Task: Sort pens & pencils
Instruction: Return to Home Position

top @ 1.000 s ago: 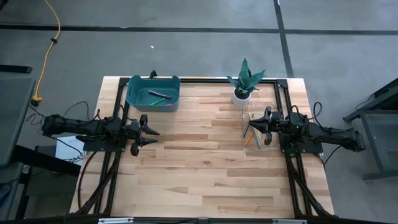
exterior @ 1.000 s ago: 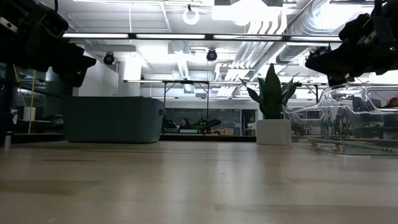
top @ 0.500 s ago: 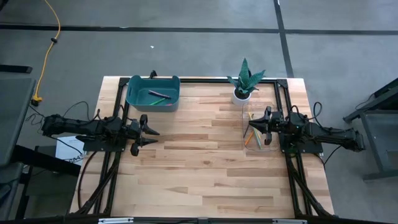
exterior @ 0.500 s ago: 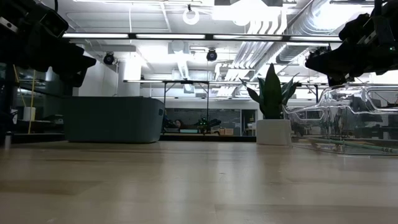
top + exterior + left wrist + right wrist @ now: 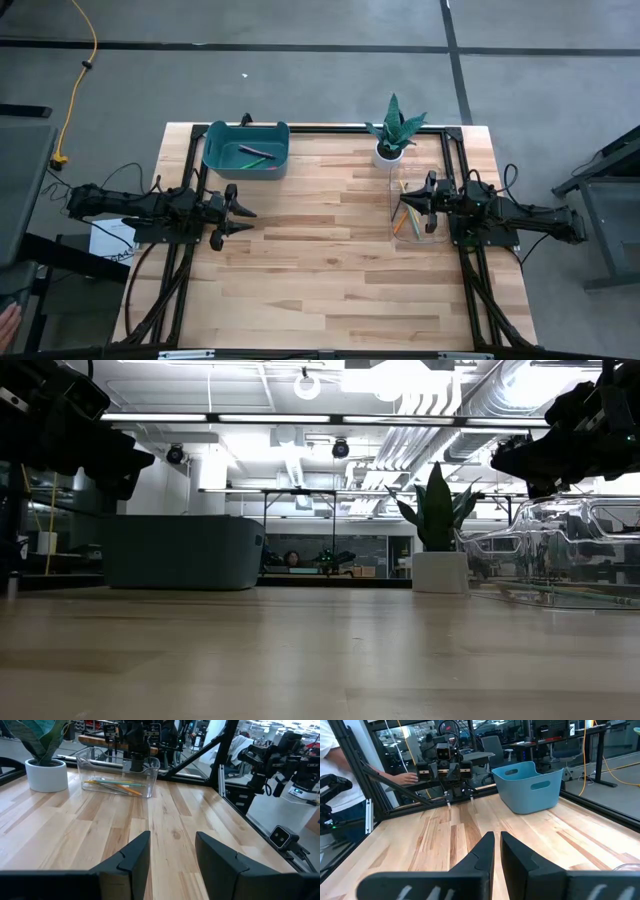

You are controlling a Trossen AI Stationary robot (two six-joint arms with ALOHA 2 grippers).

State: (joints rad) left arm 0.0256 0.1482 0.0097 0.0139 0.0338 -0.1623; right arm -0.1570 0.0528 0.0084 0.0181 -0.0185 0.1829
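Note:
The pens [image 5: 256,155] lie in a teal bin [image 5: 245,148] at the table's far left; pink, green and dark ones show. The pencils [image 5: 114,785] lie in a clear tray [image 5: 418,212] at the right; orange, yellow and teal ones show. My left gripper [image 5: 241,216] hovers open over bare wood, a little nearer than the bin, and points toward the table's right. In its wrist view, the left gripper [image 5: 172,854] has nothing between its fingers. My right gripper [image 5: 404,204] hovers shut above the tray's left edge, pointing left. The right gripper [image 5: 497,851] holds nothing.
A potted plant [image 5: 392,135] stands at the far edge, just beyond the clear tray. Black frame rails [image 5: 180,290] run along both sides of the table. Bare wood [image 5: 320,270] fills the middle and near part. A person [image 5: 335,775] stands beyond the table's edge.

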